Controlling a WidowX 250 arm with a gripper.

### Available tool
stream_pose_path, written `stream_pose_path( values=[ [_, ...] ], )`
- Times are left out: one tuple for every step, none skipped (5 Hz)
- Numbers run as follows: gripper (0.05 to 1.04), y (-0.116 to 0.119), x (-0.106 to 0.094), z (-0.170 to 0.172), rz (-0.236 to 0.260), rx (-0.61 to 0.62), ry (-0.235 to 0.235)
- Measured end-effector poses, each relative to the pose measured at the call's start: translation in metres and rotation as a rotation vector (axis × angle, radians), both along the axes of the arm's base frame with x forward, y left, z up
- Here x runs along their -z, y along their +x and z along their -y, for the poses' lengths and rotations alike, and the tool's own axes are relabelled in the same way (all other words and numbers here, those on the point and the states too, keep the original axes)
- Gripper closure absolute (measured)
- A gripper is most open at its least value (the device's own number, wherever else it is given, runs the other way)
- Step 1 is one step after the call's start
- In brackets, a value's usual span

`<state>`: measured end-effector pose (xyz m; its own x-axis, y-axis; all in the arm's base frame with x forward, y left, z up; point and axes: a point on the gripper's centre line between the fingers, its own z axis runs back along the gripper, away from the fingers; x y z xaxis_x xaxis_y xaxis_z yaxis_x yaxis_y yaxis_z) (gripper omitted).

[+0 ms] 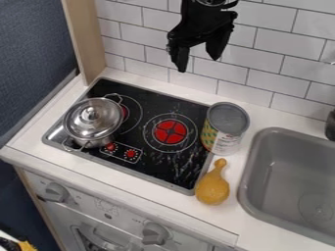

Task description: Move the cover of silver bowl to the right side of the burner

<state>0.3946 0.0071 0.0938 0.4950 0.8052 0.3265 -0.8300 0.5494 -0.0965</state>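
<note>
2 burners lie in the black cooktop [154,100], which sits toward the left end of the white desk [262,117], between its back and front edges. At the desk's back left corner stands a pale wooden panel [86,41]. Just in from the left edge, the silver bowl [99,141] rests on the cooktop, overlapping the left burner [123,112] in the view, with 2 loop handles at its sides. Its silver cover [91,117] is on top of it, knob up. Below the desk's front edge, the oven front [98,213] carries 2 grey knobs. Beside the bowl, 2 red dials [121,150] mark the cooktop's front part. Right of them is the other burner [171,132], a red disc with a black cross. Farther right and high up, the black claw [198,63] hangs in front of the white tile wall [262,41], its 2 fingers spread apart and pointing down. A yellow, gourd-shaped piece [212,189] lies by the cooktop's front right corner, near the desk's front edge. Behind it, an upright can [227,121] stands at the cooktop's right side. The grey sink [258,171] is set into the desk's right part.
</note>
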Motion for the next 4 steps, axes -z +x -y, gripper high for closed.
stream_pose_path(
  values=[
    [0.083,-0.004,0.015,0.000,-0.043,-0.007,0.002],
    [0.083,-0.019,0.020,-0.015,-0.038,-0.093,-0.005],
    [0.083,-0.039,0.000,-0.044,0.022,-0.213,0.010],
    [0.083,-0.056,-0.002,-0.069,0.037,-0.296,0.020]
  ],
)
